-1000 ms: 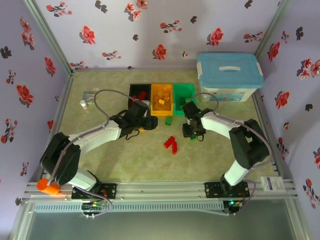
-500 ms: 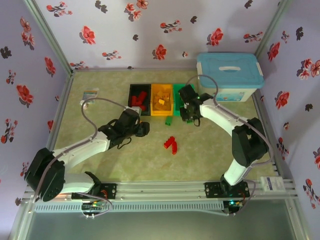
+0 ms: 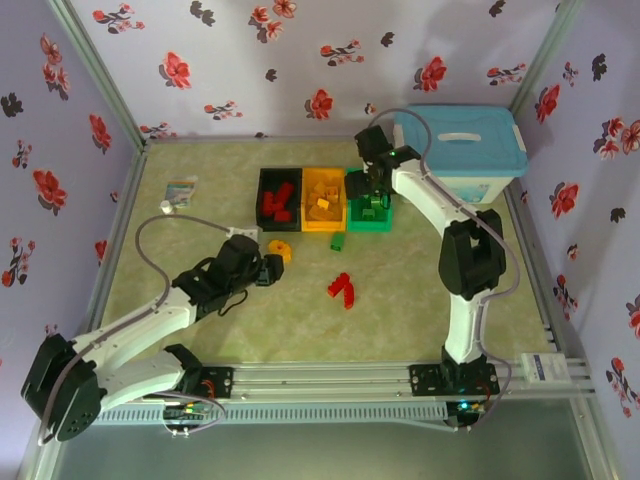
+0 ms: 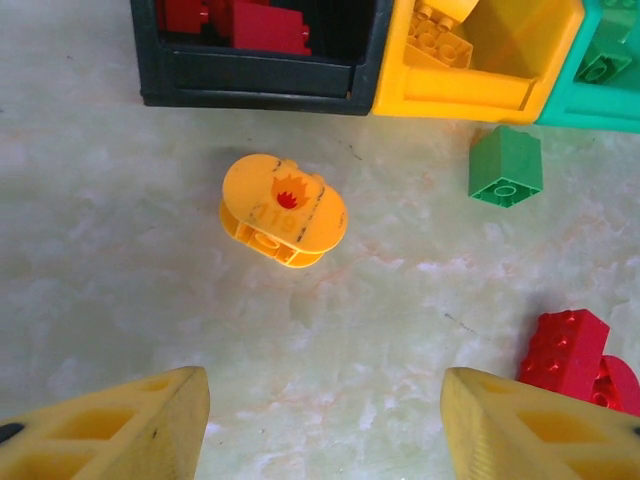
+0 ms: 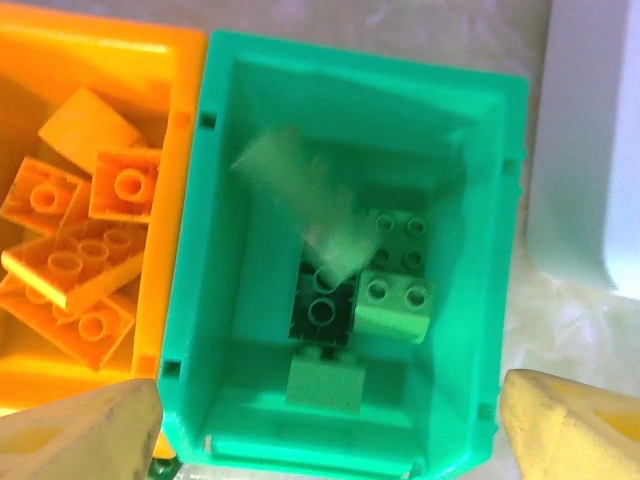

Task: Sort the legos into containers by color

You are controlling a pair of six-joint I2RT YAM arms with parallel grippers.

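Note:
The containers stand in a row at the back: black bin (image 3: 262,185), orange bin (image 3: 323,213), green bin (image 3: 370,224). My right gripper (image 3: 373,198) hangs open over the green bin (image 5: 225,300). Below it a blurred green lego (image 5: 300,205) is loose in the air above several green legos (image 5: 395,300). My left gripper (image 3: 270,268) is open and empty, low over the table. Just ahead of it lies a rounded orange-yellow lego (image 4: 283,210). A green lego (image 4: 506,166) and red legos (image 4: 565,350) lie on the table to its right. Red legos (image 3: 276,202) fill the black bin.
A large white box with a light-blue lid (image 3: 460,150) stands right of the green bin, close to the right arm. A small white bottle (image 3: 167,207) and a card (image 3: 180,188) lie at the far left. Orange legos (image 5: 75,240) lie in the orange bin.
The right arm rose from the table to above the green bin and opened, letting go of a green lego. The left arm drew back toward me, leaving the orange-yellow lego on the table.

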